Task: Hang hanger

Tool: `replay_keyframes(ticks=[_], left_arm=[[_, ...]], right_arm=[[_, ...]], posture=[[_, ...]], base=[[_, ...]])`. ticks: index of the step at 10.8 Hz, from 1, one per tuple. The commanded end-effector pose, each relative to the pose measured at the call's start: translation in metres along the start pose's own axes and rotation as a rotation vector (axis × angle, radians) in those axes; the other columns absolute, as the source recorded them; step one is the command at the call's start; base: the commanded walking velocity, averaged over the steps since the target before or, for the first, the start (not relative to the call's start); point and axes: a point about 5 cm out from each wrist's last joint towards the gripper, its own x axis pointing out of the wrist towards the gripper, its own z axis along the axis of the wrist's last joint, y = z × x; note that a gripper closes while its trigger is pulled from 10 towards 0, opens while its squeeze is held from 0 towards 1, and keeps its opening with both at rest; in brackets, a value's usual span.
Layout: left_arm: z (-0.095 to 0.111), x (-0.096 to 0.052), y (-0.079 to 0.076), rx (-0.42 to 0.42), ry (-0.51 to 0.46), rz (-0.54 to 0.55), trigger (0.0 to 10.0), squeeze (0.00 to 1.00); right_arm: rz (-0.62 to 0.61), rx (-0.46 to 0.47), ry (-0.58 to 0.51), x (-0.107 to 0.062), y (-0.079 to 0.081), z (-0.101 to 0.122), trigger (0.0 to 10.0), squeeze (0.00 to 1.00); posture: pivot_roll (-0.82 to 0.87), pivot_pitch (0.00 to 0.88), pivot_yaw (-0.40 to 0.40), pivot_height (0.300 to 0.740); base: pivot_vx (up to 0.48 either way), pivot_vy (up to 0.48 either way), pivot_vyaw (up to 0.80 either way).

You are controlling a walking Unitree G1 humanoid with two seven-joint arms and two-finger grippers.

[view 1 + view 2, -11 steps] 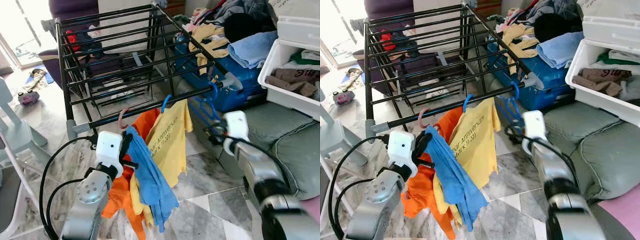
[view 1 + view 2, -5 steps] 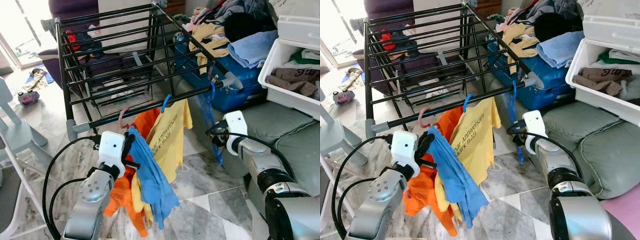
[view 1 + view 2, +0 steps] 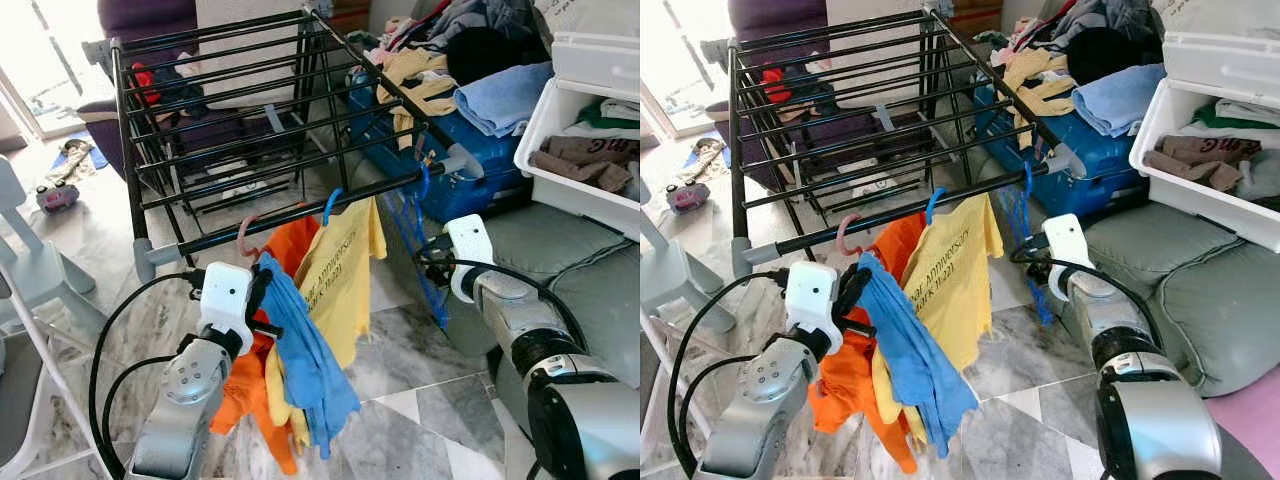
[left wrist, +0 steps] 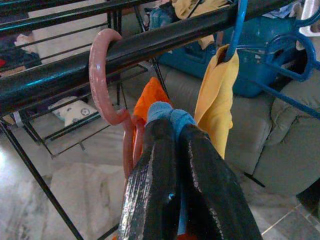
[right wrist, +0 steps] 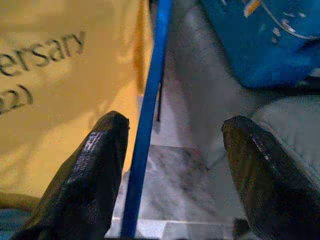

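Note:
A black drying rack stands before me, its front rail nearest. On that rail hang a pink hanger with an orange garment and a blue hanger with a yellow T-shirt. An empty blue hanger dangles from the rail's right end. My left gripper is shut on a blue cloth just below the rail, beside the pink hook. My right gripper is open, and the empty hanger's bar runs close by one of its fingers.
A blue suitcase piled with clothes sits behind the rack's right end. A white bin of laundry rests on a grey sofa cushion to the right. A white chair stands at left on the marble floor.
The empty blue hanger has swung under the rail and now hangs down straighter. My right gripper has stayed at about the same height beside it. My left gripper keeps its hold in place.

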Motion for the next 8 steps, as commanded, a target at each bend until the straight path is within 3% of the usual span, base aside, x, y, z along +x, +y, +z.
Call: replay_keyframes(ticks=[1,4,7,8], left_arm=[[0.0030,0.0021,0.0021,0.002,-0.010,0.000,10.0,0.00],[0.0024,0.0027,0.0006,0.003,-0.006,-0.012,10.0,0.00],[0.0006,0.0039,-0.0001,0.003,0.003,-0.018,10.0,0.00],[0.0004,0.0041,-0.0002,0.004,0.004,-0.019,10.0,0.00]], right_arm=[[-0.011,-0.014,-0.011,0.0007,-0.0023,0.0065,10.0,0.00],[-0.042,-0.006,-0.015,-0.0011,-0.0099,0.0070,10.0,0.00],[-0.020,0.013,-0.018,0.0003,-0.0059,0.0081,10.0,0.00],[-0.013,0.023,-0.019,0.0008,-0.0038,0.0075,2.7,0.00]], posture=[[-0.10,0.000,0.051,0.740],[-0.10,0.000,0.060,0.740],[-0.10,0.000,0.059,0.740],[-0.10,0.000,0.059,0.740]], base=[[0.000,0.000,0.00],[0.000,0.000,0.00],[0.000,0.000,0.00],[0.000,0.000,0.00]])
